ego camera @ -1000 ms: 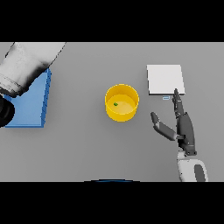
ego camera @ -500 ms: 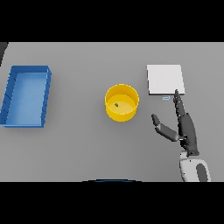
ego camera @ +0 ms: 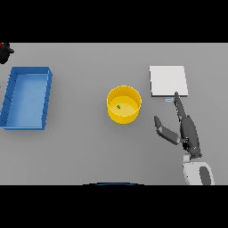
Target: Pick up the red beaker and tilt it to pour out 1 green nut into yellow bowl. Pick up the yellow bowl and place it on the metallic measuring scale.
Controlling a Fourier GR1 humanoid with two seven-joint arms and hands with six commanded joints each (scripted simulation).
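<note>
The yellow bowl [ego camera: 124, 104] stands upright mid-table with one green nut [ego camera: 119, 106] lying inside it. The metallic scale [ego camera: 168, 80], a flat pale square, lies to the bowl's upper right with nothing on it. My right hand [ego camera: 188, 130] is open, flat above the table right of the bowl; its fingertips reach the scale's near edge and its thumb points toward the bowl without touching. Only a dark piece of my left hand [ego camera: 5, 53] shows at the far left edge, with a sliver of red [ego camera: 3, 45], likely the beaker, just above it.
A blue bin [ego camera: 26, 97] with nothing visible in it sits at the left, just below the left hand. A small label strip [ego camera: 168, 99] lies by the scale's near edge.
My left arm, which covered the blue bin a second ago, has pulled away to the upper left edge. The right hand, bowl and scale have stayed put.
</note>
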